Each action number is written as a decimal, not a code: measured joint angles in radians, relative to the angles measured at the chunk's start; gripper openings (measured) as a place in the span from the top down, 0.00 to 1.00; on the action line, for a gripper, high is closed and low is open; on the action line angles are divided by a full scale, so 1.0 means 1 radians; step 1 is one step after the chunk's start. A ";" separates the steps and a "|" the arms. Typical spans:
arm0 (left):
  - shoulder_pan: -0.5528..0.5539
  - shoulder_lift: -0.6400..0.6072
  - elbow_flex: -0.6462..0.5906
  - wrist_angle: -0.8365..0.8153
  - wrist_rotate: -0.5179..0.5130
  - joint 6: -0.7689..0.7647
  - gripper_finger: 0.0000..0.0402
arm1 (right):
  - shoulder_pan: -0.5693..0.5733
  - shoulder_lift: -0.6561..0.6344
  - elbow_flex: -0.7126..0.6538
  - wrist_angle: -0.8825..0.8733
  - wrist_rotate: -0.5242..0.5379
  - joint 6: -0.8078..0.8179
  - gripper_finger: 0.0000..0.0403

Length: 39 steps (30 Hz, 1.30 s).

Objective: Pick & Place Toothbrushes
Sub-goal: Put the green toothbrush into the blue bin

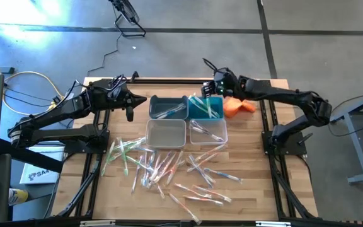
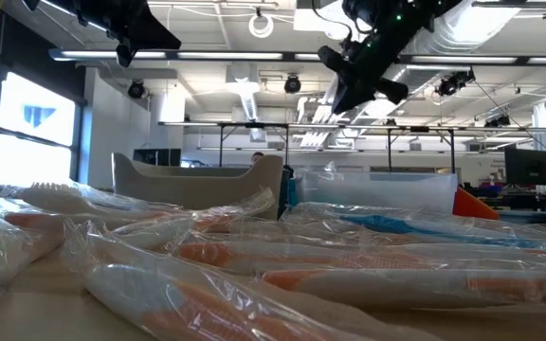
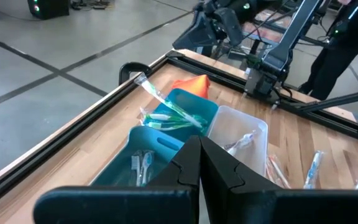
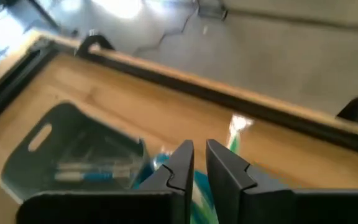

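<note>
Many wrapped toothbrushes (image 1: 169, 170) lie loose on the wooden table, nearer than four small bins. The teal bin (image 1: 205, 107) holds several green ones; one (image 3: 160, 99) leans on its far rim and sticks out past it. The dark grey bin (image 1: 167, 107) holds a few blue-handled ones (image 4: 92, 171). My right gripper (image 1: 208, 88) hovers over the teal bin's far edge, its fingers (image 4: 201, 163) a narrow gap apart with nothing between them. My left gripper (image 1: 130, 108) hangs shut and empty (image 3: 199, 155) just left of the dark grey bin.
A grey bin (image 1: 166, 132) and a clear bin (image 1: 208, 132) stand in front of the other two. An orange cloth (image 1: 238, 107) lies right of the teal bin. A black frame (image 1: 188, 81) runs along the table's far edge.
</note>
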 joint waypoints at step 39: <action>0.000 0.000 0.000 0.000 -0.027 0.000 1.00 | -0.255 0.191 0.074 -0.081 -0.229 -0.242 0.99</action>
